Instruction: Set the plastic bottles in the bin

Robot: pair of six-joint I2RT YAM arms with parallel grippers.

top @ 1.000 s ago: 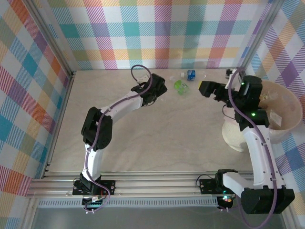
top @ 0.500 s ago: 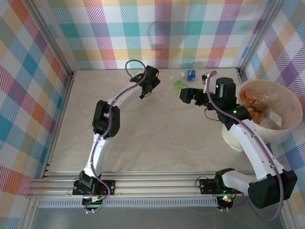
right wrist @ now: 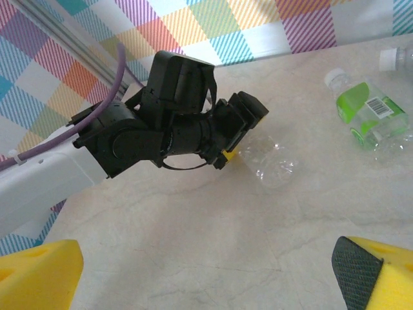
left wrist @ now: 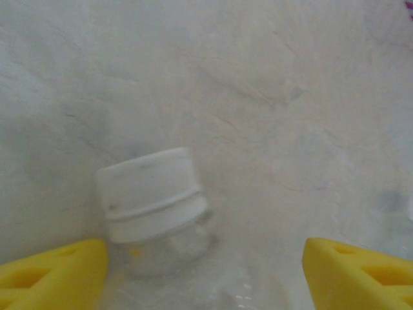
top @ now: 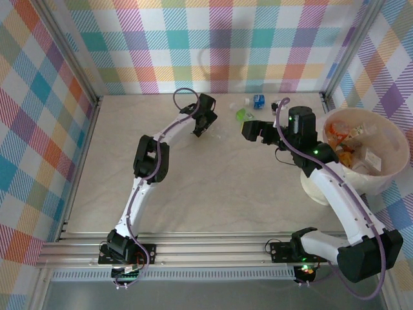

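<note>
Both arms reach far across the table, left gripper (top: 201,128) facing right gripper (top: 248,131), a green-labelled bottle (top: 243,115) just beyond it.

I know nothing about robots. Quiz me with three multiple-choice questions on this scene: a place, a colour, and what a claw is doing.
1. Where does the bin stand? A. far left corner B. right side C. dead centre
2. What colour is the cap of the clear bottle that the left claw reaches around? A. red B. blue C. white
3. How is the right claw? A. open, empty B. shut on a bottle C. shut on the bin's rim
Answers: 1 B, the top view has it at the right. 2 C, the left wrist view shows it white. 3 A, its own view shows it spread wide with nothing inside.
</note>
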